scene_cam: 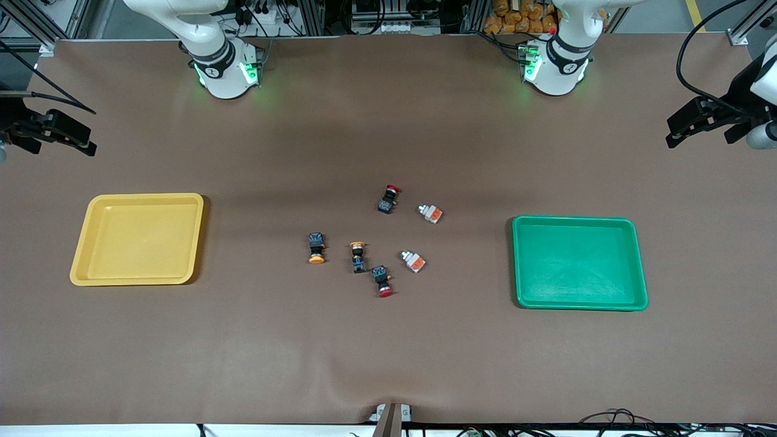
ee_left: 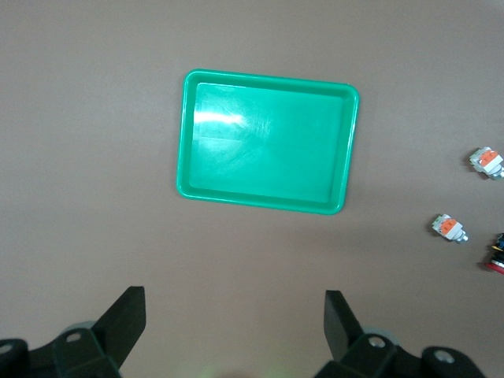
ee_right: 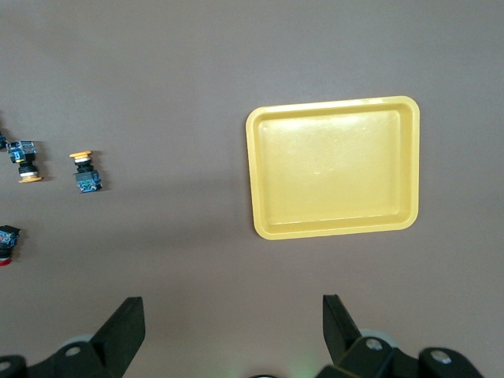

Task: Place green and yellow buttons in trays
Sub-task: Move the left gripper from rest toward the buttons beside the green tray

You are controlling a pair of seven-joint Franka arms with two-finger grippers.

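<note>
Two yellow-capped black buttons [scene_cam: 316,248] [scene_cam: 358,255] and two white-grey buttons with orange patches [scene_cam: 431,213] [scene_cam: 413,261] lie loose mid-table between the trays. The yellow tray [scene_cam: 136,238] sits toward the right arm's end and the green tray [scene_cam: 580,263] toward the left arm's end; both hold nothing. My left gripper [ee_left: 235,303] hangs open high over bare table beside the green tray [ee_left: 268,142], its fingers holding nothing. My right gripper [ee_right: 234,311] is likewise open and high beside the yellow tray [ee_right: 335,167], also without a load.
Two red-capped black buttons [scene_cam: 388,199] [scene_cam: 382,281] lie among the others, one farther from the front camera and one nearer. The brown mat [scene_cam: 388,352] covers the table. Both arm bases [scene_cam: 224,70] [scene_cam: 555,67] stand at the table's back edge.
</note>
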